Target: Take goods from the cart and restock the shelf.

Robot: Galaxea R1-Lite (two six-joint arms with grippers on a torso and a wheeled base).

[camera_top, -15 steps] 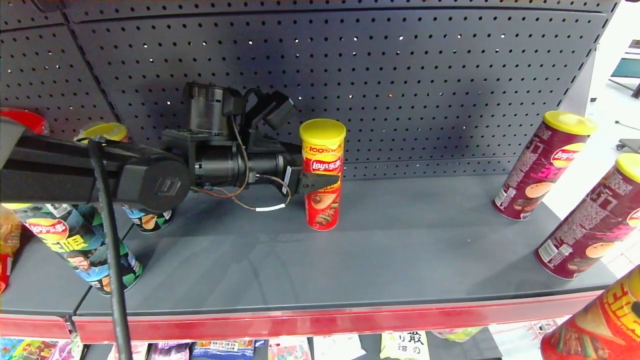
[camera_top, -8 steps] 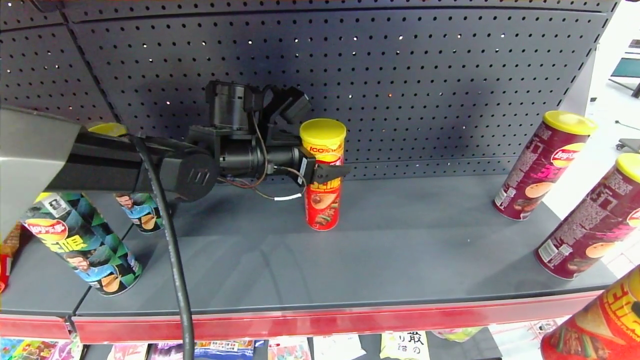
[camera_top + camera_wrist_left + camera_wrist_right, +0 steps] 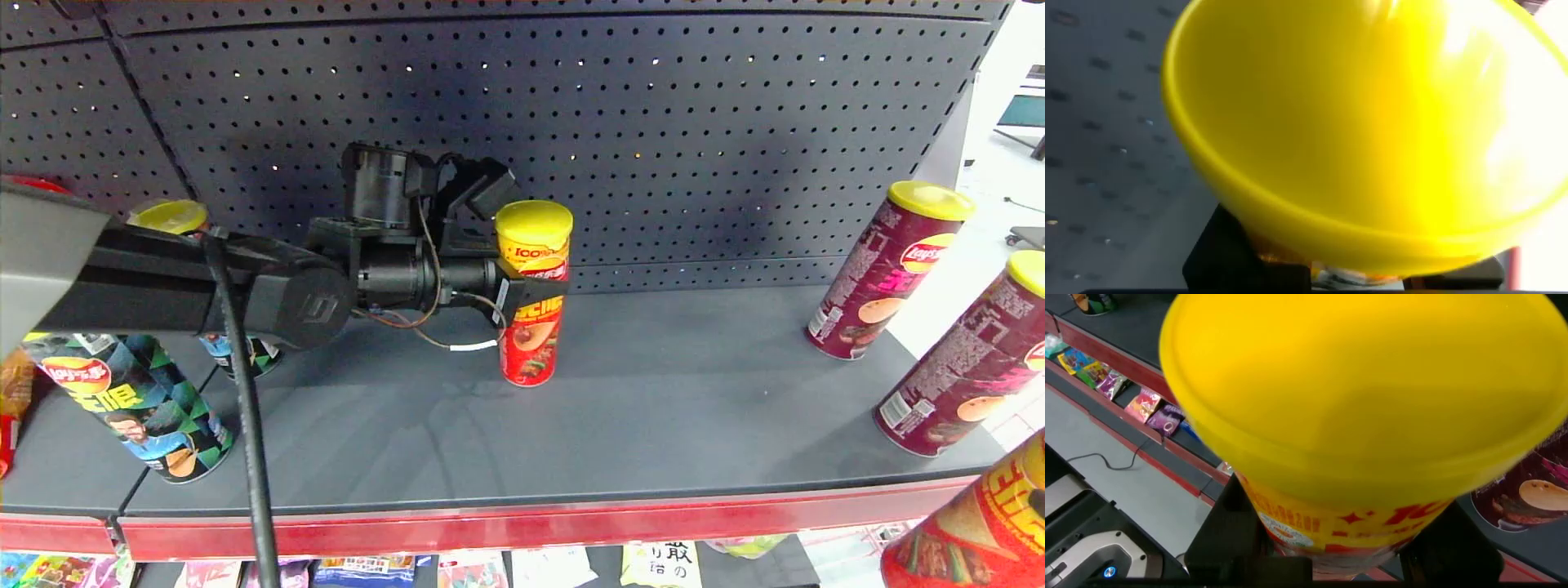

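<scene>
My left gripper is clamped on the red can around its middle, just under the yellow lid. The can is in the middle of the shelf, close to the back wall. It leans a little, and I cannot tell if its bottom is flat on the shelf or just above it. I think the job right now is to draw this can forward, toward the front edge of the shelf. To do that well, I want to bring the can forward along the shelf first, then let it stand near the front edge. Only then would I let go, and I would open the fingers gently so they do not knock it. Next I would pull the arm straight back, away from the can, and not swing it sideways. The blue and green can stands near my arm on the left, so I must be careful there. The two purple cans are well apart on the right. My right gripper is clamped on a second red can, low by the front edge of the shelf, ready to go next.
</scene>
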